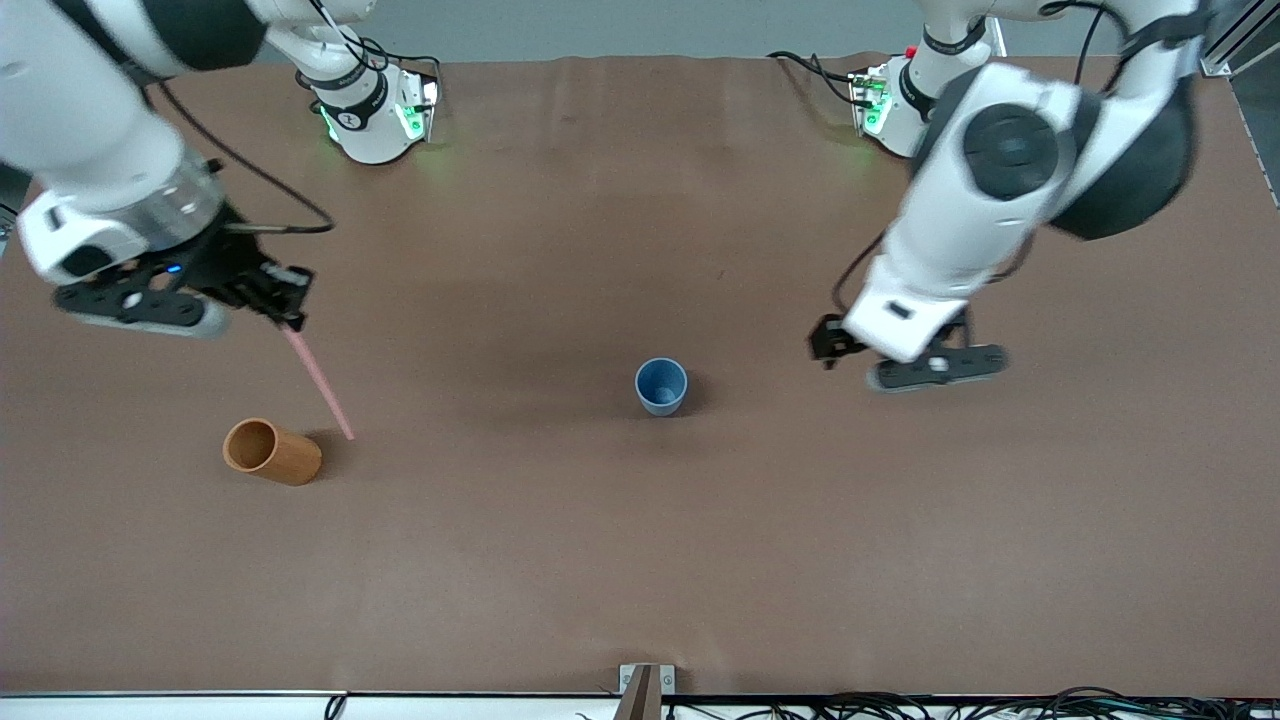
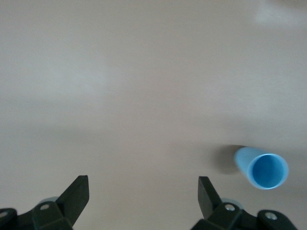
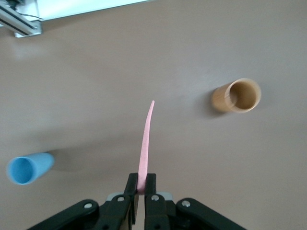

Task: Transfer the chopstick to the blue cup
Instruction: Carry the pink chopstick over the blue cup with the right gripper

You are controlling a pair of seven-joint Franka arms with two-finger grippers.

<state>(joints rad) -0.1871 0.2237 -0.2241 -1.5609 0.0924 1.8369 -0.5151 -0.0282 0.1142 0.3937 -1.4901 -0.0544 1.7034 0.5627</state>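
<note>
While the thin pale-pink chopsticks (image 1: 318, 381) hang in the air, the carry to the cup is the step in hand.
Right end effector (image 1: 288, 306): pinching the upper end of the chopsticks, over the desk toward the right arm's end.
Chopsticks: slanting down from the grip, lower tip above bare desk just beside the orange-brown cylindrical cup (image 1: 271, 452).
Small round blue cup (image 1: 661, 386): upright, mouth open, near the middle of the brown desk (image 1: 640, 560), well apart from the chopsticks.
Left end effector (image 1: 905, 360): fingers spread, holding nothing; that arm withdraws over the desk toward its own end, beside the blue cup.
Next move: likely carry the tip over the blue mouth, straighten the stick, lower, release.
Obstacles: none between; the narrow mouth demands careful aim.
</note>
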